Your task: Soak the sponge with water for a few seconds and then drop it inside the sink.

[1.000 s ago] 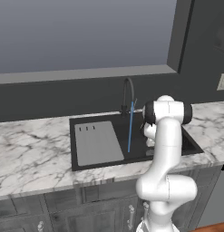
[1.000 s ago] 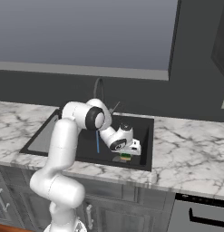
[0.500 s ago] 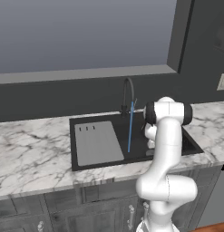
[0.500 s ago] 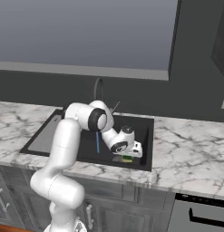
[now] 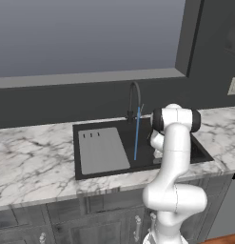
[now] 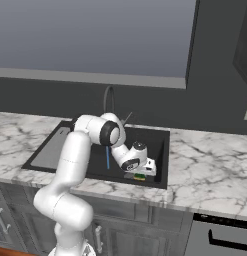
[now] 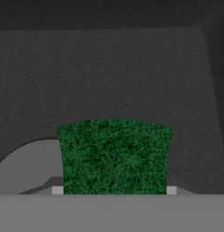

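The marble surface (image 6: 205, 155) spreads out on both sides of the end effector (image 6: 139, 176), with the black sink (image 6: 156, 145) sunk into it and lying directly beneath. Behind the end effector, the dark arched faucet (image 5: 133, 97) sends the thin blue water (image 5: 136, 133) straight down into the basin, just beside it. The end effector is clamped on the sponge (image 7: 114, 155), held low over the basin, green face toward the hand camera.
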Robot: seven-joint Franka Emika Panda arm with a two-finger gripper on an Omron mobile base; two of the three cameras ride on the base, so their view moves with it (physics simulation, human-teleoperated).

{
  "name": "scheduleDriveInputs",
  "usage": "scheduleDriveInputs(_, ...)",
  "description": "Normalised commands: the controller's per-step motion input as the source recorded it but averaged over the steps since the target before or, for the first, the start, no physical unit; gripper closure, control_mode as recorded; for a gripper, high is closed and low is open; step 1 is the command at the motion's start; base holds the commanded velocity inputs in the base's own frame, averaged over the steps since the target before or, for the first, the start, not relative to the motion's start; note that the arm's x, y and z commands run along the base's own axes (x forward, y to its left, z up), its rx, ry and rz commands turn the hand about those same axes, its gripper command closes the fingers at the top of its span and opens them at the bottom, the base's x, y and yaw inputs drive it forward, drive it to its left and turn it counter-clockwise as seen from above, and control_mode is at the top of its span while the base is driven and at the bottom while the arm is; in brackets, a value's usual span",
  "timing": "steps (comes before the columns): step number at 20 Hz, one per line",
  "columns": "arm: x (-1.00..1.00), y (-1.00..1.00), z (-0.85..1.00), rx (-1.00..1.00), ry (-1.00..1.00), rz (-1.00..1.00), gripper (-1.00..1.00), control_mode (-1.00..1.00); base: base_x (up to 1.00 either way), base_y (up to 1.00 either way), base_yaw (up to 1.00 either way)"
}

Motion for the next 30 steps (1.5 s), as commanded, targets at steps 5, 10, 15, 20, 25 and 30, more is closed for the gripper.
scheduleDriveInputs(5, 0.00, 0.00, 0.00, 0.00, 0.00, 0.00, 1.00, -1.00, 0.00, 0.00, 0.00)
scheduleDriveInputs(10, 0.00, 0.00, 0.00, 0.00, 0.00, 0.00, 1.00, -1.00, 0.00, 0.00, 0.00)
scheduleDriveInputs(15, 0.00, 0.00, 0.00, 0.00, 0.00, 0.00, -1.00, -1.00, 0.00, 0.00, 0.00)
scheduleDriveInputs(20, 0.00, 0.00, 0.00, 0.00, 0.00, 0.00, -1.00, -1.00, 0.00, 0.00, 0.00)
scheduleDriveInputs(25, -0.03, -0.08, 0.00, 0.00, 0.00, 0.00, -1.00, -1.00, 0.00, 0.00, 0.00)
scheduleDriveInputs(30, -0.05, -0.01, 0.26, -0.04, -0.02, 0.00, -1.00, -1.00, 0.00, 0.00, 0.00)
